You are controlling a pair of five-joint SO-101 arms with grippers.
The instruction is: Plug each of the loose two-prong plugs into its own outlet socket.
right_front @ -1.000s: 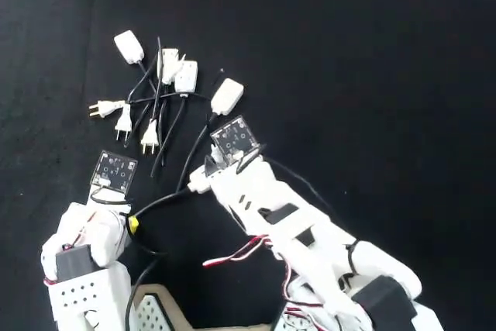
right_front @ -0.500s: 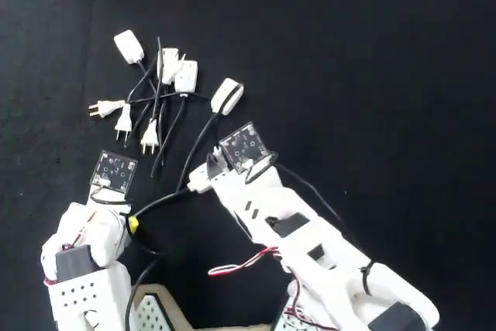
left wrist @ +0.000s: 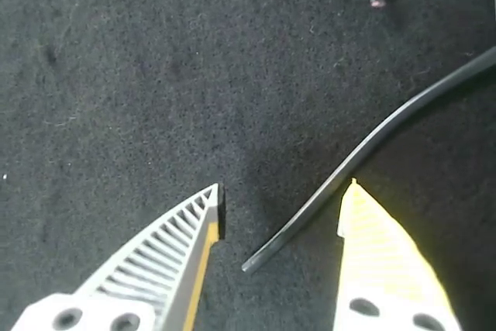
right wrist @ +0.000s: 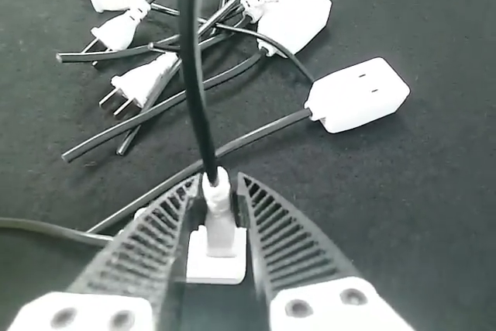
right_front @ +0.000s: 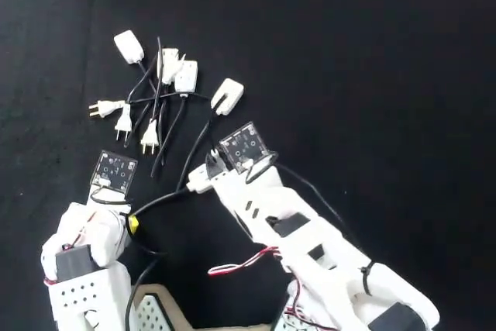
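Observation:
My right gripper [right wrist: 217, 180] is shut on a white two-prong plug [right wrist: 218, 226], whose black cord [right wrist: 194, 75] runs away toward the pile. In the high view this gripper [right_front: 203, 176] sits just in front of a white outlet socket [right_front: 227, 94], also in the right wrist view as the socket [right wrist: 356, 94]. Three loose plugs [right_front: 124, 122] lie in a tangle of cords with more sockets [right_front: 186, 75] at the back left. My left gripper [left wrist: 283, 195] is open low over the mat, with the cut end of a black cord [left wrist: 364, 149] lying between its fingers. The left arm [right_front: 93, 230] stands at the front left.
The table is covered by a black mat [right_front: 372, 75] with free room across its right half. Black cords [right_front: 167, 133] spread out from the pile toward both arms. The arms' bases crowd the front edge.
The right arm has shifted slightly to the right and toward the front with the plug in its grip. The nearby socket has stayed as it was. The left arm has stayed put.

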